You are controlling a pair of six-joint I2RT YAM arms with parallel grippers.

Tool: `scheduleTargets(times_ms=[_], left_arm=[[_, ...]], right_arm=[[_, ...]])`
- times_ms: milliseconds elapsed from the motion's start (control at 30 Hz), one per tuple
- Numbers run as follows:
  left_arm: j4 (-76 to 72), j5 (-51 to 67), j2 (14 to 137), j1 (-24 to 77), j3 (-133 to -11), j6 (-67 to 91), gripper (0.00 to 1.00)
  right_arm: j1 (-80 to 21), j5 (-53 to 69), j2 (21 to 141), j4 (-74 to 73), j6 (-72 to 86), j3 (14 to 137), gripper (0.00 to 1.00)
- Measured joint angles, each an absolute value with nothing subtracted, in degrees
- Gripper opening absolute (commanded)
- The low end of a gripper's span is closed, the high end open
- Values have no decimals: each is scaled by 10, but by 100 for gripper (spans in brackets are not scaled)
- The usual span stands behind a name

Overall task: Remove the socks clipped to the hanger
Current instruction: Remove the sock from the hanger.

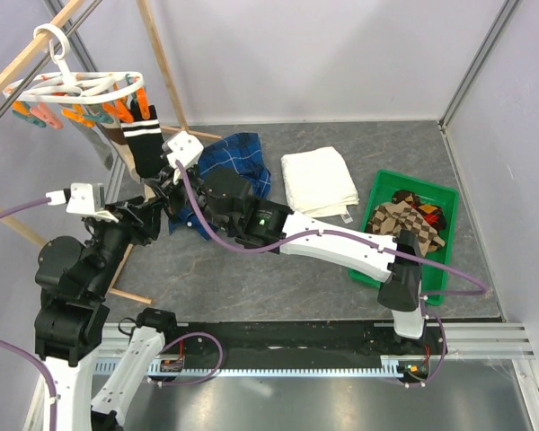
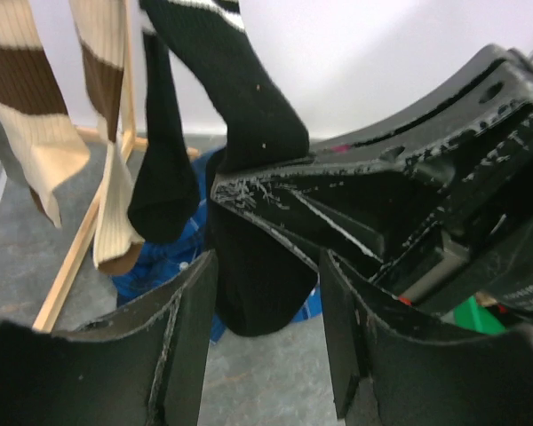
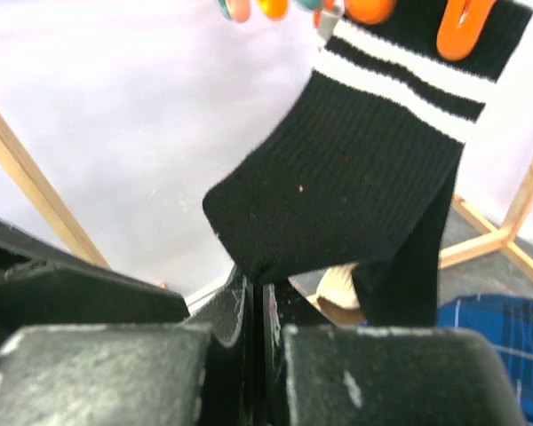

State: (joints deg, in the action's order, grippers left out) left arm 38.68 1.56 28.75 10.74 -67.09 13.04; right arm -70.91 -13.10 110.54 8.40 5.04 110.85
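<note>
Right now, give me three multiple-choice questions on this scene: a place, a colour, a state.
1. Where do the checkered socks lie? A on the towel; B in the green bin; C on the hanger.
2. What colour is the clip holding the black sock? A orange; B black; C white.
3. How are the right jaws? A wide open; B shut on the black sock; C shut on the towel.
Answers: 1 B, they lie inside its walls. 2 A, it shows orange in the right wrist view. 3 B, they are closed with the sock's fabric pinched between.
</note>
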Motion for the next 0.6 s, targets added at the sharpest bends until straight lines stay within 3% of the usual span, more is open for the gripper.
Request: scheduleTargets(times_ms=[600], left_arm=[[375,-43,270,108,-666,152,57]], right_arm=[[-725,-201,1148,-11,82,1214,0]])
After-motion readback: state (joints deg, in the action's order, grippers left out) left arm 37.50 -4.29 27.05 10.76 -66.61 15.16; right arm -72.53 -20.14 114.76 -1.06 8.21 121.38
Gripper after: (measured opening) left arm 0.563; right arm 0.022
